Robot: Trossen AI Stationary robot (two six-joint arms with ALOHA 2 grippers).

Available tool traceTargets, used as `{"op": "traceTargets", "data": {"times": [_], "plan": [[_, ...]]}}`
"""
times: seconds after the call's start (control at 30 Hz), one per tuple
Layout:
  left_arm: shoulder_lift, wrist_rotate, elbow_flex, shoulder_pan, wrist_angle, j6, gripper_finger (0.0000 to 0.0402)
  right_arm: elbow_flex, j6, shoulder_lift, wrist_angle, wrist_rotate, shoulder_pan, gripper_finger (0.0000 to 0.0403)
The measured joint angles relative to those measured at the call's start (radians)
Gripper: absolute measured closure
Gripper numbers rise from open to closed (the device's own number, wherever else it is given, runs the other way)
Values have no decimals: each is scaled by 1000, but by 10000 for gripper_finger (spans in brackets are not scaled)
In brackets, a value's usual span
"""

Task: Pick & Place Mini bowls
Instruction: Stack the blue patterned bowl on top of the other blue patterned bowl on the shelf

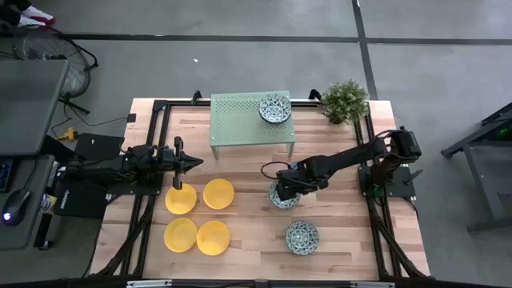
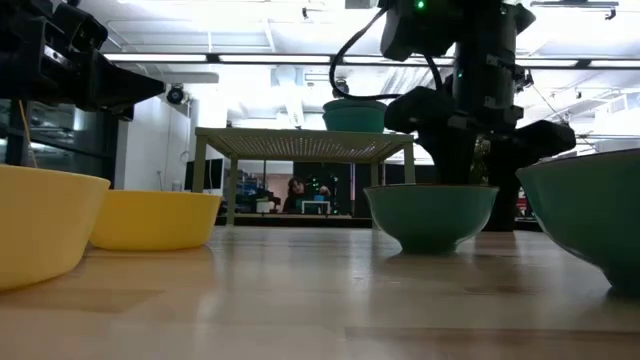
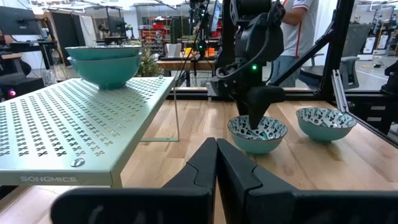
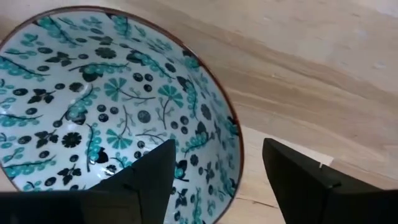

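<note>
Your right tool point(image 1: 282, 192) is down over the patterned bowl point(image 1: 285, 194) near the middle of the table point(image 1: 256, 240). The right wrist view shows its two fingers point(image 4: 298, 180) spread apart, one inside the bowl point(image 4: 118, 99) and one outside, with the rim between them. Nothing is gripped yet as far as these views show.

The step in hand looks like a rim pinch, so do it carefully:
- Lower until the rim sits well up between the fingers, not just at the tips.
- Keep the inner finger off the bowl's floor, or you will push the bowl along the table as you close.
- Close slowly. A glazed wall is likely slippery, and a one-sided pinch will let the bowl tilt when it lifts.
- Lift straight up before moving sideways.

A likely target is the green rack point(image 1: 240, 120) at the back, where what looks like a stack of two patterned bowls point(image 1: 274, 108) sits at the right end. If you go there, clear the rack's edge with height and keep away from the plant point(image 1: 345, 100) beside it.

Another patterned bowl point(image 1: 302, 236) waits nearer the front. Four yellow bowls point(image 1: 198, 217) sit in a cluster on the left side. Your left tool point(image 1: 192, 162) hangs just beyond them with its fingers pressed together, holding nothing. Leave it parked there.
</note>
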Motion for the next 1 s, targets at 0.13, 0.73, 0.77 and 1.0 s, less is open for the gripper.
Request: {"op": "traceTargets", "data": {"times": [0.13,0.73,0.77,1.0], "plan": [[0,0,0,0,0,0,395,0,0,1,-1,-1,-10,194],[0,0,0,0,0,0,395,0,-26,46,4,-17,-22,250],[0,0,0,0,0,0,395,0,-27,46,4,-17,-22,255],[0,0,0,0,0,0,395,0,-53,46,2,-17,-22,309]]}}
